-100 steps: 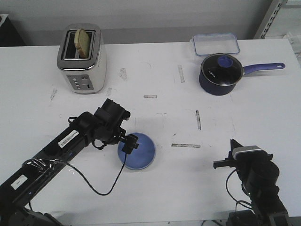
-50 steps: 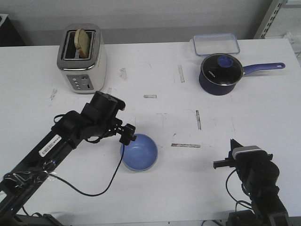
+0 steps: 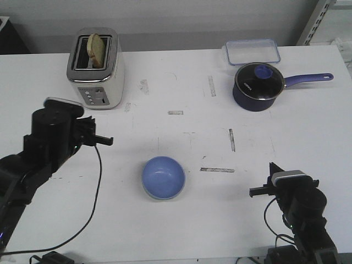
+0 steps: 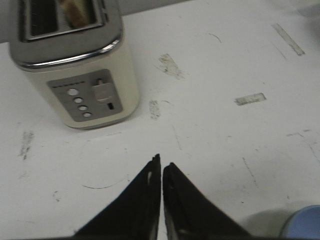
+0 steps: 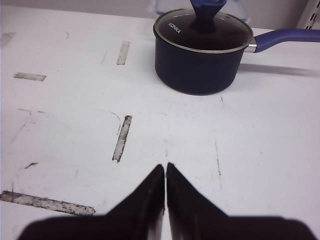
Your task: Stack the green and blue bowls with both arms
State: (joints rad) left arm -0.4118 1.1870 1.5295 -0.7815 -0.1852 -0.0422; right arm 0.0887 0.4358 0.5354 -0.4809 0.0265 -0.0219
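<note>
The blue bowl (image 3: 163, 177) stands upright on the white table, in the near middle, and its edge shows in the left wrist view (image 4: 306, 223). No green bowl shows in any view; it is hidden or out of view. My left gripper (image 3: 110, 141) is shut and empty, well to the left of the bowl and pointing to the back and a little right, with its fingers closed over bare table (image 4: 161, 163). At the near right my right gripper (image 3: 252, 192) is shut with nothing in it (image 5: 165, 167), over bare table.
A cream toaster (image 3: 97, 68) with a slice of bread stands at the back left. The navy saucepan (image 3: 258, 86) with a glass lid and long handle is at the back right, a clear plastic container (image 3: 252, 51) behind it. Tape marks dot the table.
My left gripper let go of the blue bowl's rim and pulled back to the left, shutting. The bowl went from tilted to upright on the table. The right arm has not moved.
</note>
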